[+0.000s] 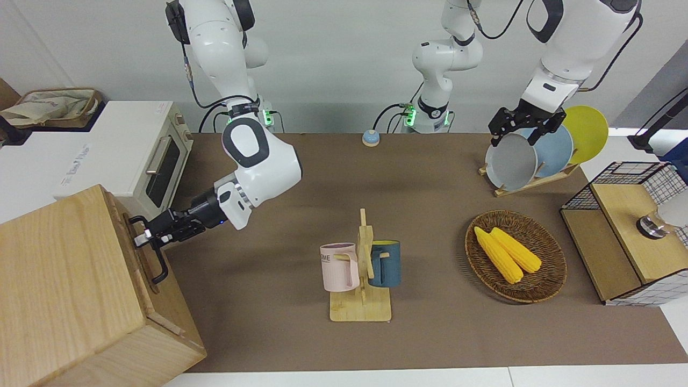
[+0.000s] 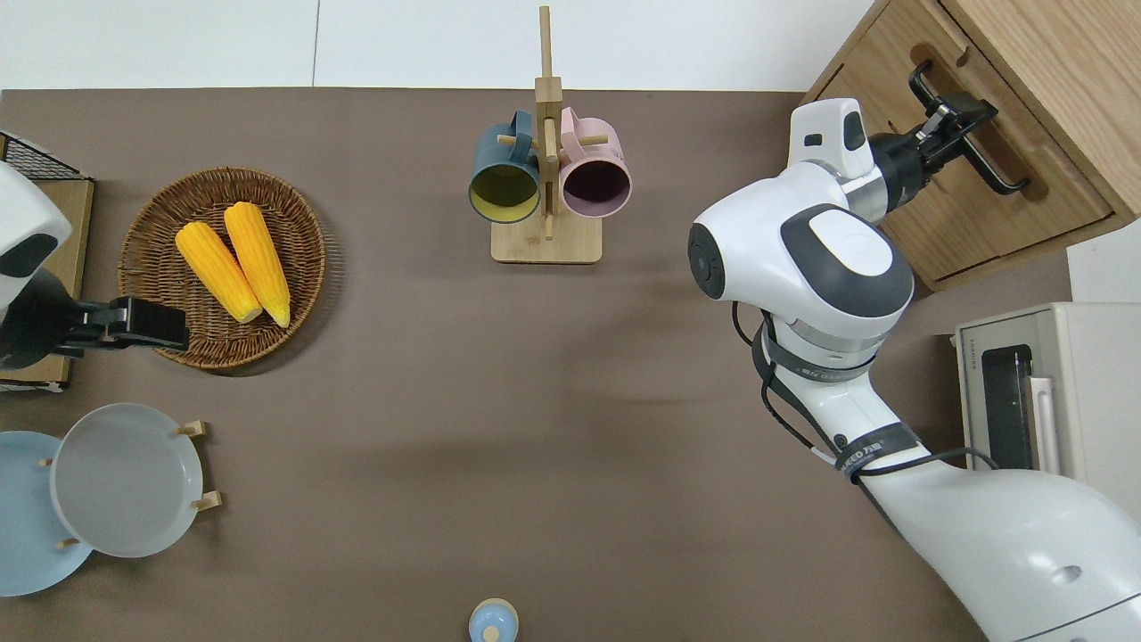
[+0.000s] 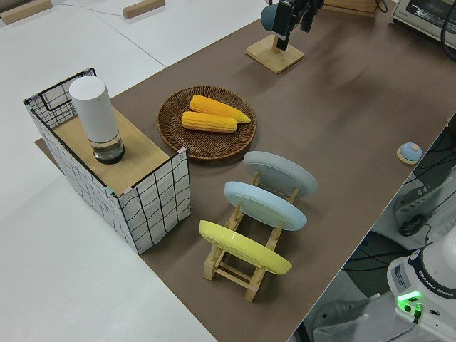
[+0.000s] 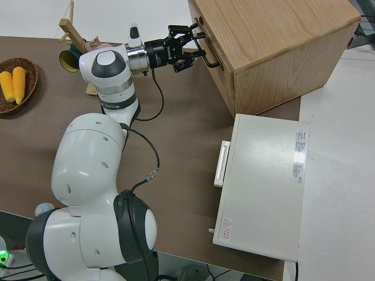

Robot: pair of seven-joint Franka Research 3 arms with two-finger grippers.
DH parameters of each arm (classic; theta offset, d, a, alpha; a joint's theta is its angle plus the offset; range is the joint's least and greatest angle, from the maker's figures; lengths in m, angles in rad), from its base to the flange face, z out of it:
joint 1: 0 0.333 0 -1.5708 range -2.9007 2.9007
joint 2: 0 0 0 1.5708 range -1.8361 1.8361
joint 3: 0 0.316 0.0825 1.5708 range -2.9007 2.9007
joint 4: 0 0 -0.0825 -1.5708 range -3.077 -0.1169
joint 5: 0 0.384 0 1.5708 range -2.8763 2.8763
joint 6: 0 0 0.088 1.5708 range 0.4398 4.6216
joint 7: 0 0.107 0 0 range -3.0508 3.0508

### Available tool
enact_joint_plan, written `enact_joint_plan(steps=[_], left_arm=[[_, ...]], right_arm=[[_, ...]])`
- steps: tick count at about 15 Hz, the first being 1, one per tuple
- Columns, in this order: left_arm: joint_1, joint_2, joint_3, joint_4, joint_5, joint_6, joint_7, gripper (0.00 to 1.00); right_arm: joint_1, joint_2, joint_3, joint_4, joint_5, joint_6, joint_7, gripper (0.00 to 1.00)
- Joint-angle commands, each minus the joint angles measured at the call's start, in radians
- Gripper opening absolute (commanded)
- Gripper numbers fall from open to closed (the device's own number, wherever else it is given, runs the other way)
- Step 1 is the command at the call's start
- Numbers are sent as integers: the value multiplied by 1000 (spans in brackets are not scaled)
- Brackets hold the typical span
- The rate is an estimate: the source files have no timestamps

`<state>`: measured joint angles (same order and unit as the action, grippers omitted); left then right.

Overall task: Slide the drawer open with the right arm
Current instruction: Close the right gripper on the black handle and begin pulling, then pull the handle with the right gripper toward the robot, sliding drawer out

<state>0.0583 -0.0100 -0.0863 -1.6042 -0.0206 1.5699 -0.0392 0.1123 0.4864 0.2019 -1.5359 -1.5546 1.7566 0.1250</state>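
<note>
Jaws parted on either side of the black bar handle [image 2: 961,127], the right gripper [image 2: 956,120] reaches the drawer [image 2: 958,192], though whether the fingers press the bar cannot be told. The drawer sits in the pale-wood cabinet [image 1: 64,290] at the worktop's corner farthest from the robots, at the right arm's end; its front stands slightly proud of the cabinet face. The right arm [image 2: 807,267] stretches across bare brown mat [image 2: 446,401]. A wooden mug stand [image 2: 546,187] rises near the edge farthest from the robots, well apart from the cabinet. The left arm [image 1: 559,54] is parked.
</note>
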Motion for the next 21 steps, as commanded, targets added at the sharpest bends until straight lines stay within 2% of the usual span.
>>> enact_joint_plan(steps=[1,4,6,7,21], left_arm=[[-5,-10,5,-5,11,-13,7,998],[-5,-11,5,-5,11,-13,7,995],[-6,-10,5,-5,11,-13,7,998],[-5,-10,5,-5,11,-11,7,998],[-5,-10,5,-5,11,-11,7,998]], right_arm=[[0,18,16,37,11,-43,-27,230],[7,18,16,37,13,-52,-27,205],[12,18,16,37,13,-63,-27,67],[13,18,16,39,13,-66,-27,54],[128,7,17,88,171,-195,-8,54]])
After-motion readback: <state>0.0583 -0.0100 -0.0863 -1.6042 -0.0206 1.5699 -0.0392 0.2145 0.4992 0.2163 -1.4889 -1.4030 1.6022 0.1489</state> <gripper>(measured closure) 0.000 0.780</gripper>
